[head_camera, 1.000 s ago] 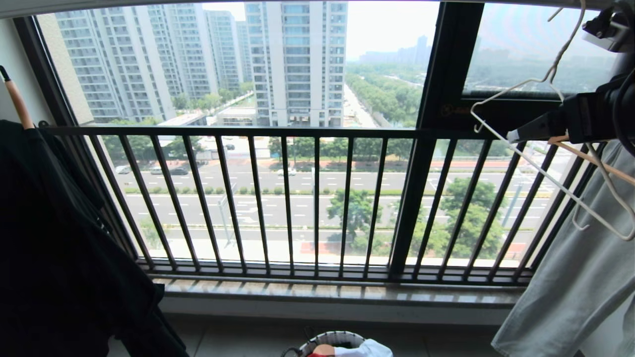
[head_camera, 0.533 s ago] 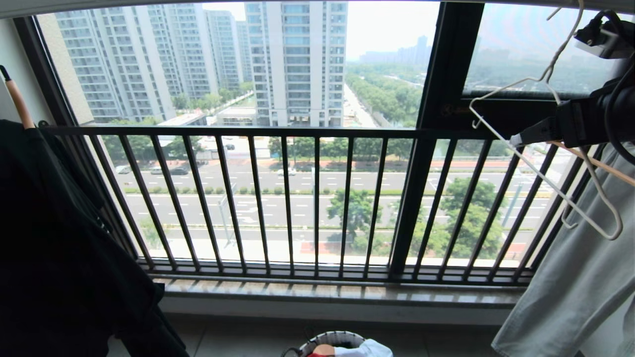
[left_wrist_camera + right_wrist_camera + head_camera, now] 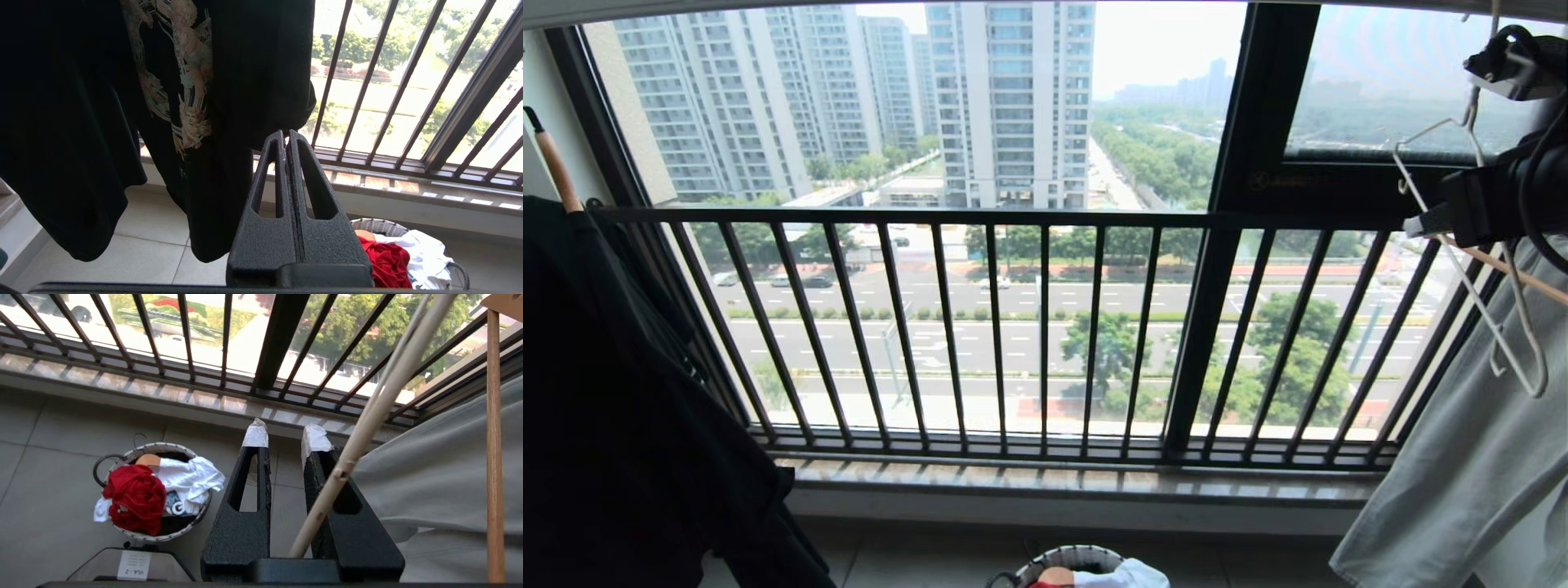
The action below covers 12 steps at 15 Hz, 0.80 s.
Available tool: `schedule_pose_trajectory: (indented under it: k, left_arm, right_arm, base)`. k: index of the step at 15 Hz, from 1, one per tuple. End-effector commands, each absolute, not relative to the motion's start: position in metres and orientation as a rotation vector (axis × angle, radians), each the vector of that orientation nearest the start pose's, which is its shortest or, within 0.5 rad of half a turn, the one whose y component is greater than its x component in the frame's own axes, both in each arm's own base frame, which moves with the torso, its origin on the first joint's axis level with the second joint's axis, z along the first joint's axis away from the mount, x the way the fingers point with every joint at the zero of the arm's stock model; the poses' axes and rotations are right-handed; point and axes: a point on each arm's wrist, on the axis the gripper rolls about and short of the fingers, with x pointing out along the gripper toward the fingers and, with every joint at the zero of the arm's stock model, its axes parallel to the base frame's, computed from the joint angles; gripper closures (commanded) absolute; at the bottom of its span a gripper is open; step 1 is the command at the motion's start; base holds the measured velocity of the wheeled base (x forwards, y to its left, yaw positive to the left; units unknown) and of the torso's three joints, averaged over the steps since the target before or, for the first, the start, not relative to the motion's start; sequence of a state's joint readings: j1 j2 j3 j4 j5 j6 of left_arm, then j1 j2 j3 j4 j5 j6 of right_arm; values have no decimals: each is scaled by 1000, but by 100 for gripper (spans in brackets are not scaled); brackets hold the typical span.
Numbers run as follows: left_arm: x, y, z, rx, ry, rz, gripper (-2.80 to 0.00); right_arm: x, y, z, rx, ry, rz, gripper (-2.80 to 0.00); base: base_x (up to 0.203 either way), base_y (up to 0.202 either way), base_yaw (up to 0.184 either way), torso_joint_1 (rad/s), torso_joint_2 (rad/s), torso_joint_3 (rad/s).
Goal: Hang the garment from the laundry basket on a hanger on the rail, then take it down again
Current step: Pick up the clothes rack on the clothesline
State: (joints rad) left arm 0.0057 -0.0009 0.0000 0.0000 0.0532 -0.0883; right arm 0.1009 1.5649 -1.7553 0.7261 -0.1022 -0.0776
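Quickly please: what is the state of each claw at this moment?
Left claw: closed, holding nothing.
Right claw: up at the hanger; open or closed cannot be told.

Hanger (image 3: 1474, 269) & grey garment (image 3: 1454, 457) crowding right hand (image 3: 1417, 224)

Railing: black metal railing (image 3: 980, 327) with straight up-and-down bars, in front of the window.
Left side: big black shirt (image 3: 613, 408) hanging down, with a pale picture on it.
Right side: big pale grey cloth (image 3: 1462, 474) hanging on a brown wooden hanger (image 3: 494, 457).
Floor: grey tiles (image 3: 49, 457).
Outside: tall white buildings (image 3: 1005, 98), road, green trees.
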Motion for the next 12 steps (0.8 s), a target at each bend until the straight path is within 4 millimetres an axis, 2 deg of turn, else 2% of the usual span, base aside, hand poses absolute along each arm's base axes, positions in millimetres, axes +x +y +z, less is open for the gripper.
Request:
schedule_pose_trajectory:
  k: [1, 8, 12]
  left_arm:
    - [-23, 1, 75, -89, -3, 60, 0]
    - [-23, 1, 75, -89, -3, 60, 0]
    - [-23, 1, 75, -90, -3, 60, 0]
  right_arm:
    - [240, 22, 356, -136, 530, 16, 0]
    - [234, 20, 359, -147, 520, 13, 0]
    - [223, 19, 364, -158, 498, 20, 0]
  base:
    - [0, 0, 0, 0, 0, 0]
    - [0, 0, 0, 0, 0, 0]
    - [0, 0, 0, 0, 0, 0]
